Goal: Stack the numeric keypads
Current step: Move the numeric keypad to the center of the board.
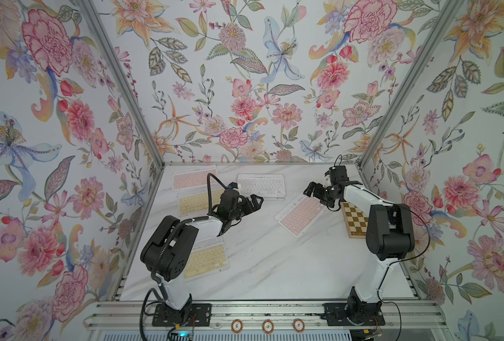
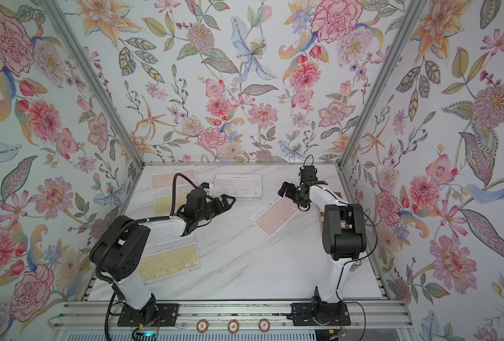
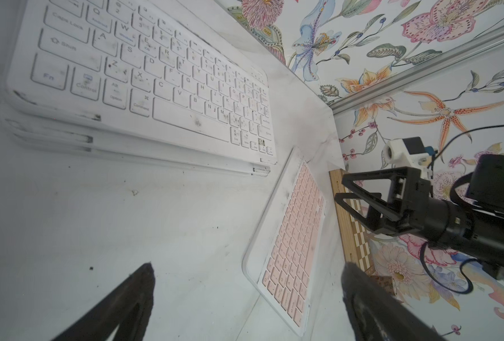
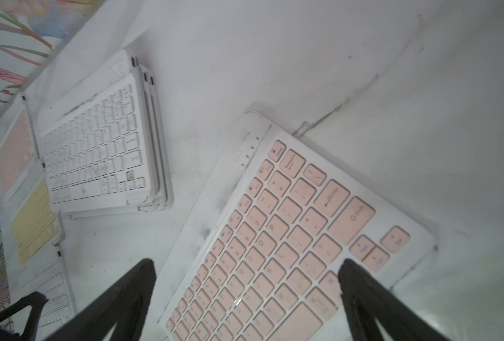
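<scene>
My left jaws and right jaws both stand spread wide, holding nothing. Nearest, a yellow keypad (image 1: pixel 208 259) lies by the near-left corner of the surface (image 1: pixel 274 265). Right of the middle, the pink keypad (image 4: pixel 274 236) lies flat and askew beneath my right jaws. Toward the far edge sits the white stack (image 1: pixel 261 183). The pink one looks thin, stiff, light and slick, so I would pinch its bare frame at a long edge, not the keys.

Tabletop (image 1: pixel 268 265) open from centre to six o'clock; keypads (image 1: pixel 261 183) crowd eight through twelve, pink keypad (image 1: pixel 300 214) and chessboard (image 1: pixel 355 218) at two
</scene>
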`<state>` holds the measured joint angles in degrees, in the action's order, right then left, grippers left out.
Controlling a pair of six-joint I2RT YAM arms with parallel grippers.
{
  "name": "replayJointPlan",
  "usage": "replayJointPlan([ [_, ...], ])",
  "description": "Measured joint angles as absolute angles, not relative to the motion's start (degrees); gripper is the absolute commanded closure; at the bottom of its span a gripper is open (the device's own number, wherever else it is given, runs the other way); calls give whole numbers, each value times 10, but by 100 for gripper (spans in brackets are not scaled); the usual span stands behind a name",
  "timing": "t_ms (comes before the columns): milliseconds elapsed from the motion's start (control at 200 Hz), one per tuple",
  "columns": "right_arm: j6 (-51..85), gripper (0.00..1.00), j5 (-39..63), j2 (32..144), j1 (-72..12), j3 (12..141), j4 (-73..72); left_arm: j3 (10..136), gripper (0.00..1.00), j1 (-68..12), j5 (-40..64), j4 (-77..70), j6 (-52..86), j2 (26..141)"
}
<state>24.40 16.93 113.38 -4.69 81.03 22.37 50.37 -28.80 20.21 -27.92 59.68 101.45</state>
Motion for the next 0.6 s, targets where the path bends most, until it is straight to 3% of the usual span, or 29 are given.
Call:
replayJointPlan([
  [345,220,1,159,1270,-26,964,249,470,1,-327,190,-302,628,1014],
  [596,215,1,161,1240,-40,909,226,467,1,-328,191,-303,633,1014],
])
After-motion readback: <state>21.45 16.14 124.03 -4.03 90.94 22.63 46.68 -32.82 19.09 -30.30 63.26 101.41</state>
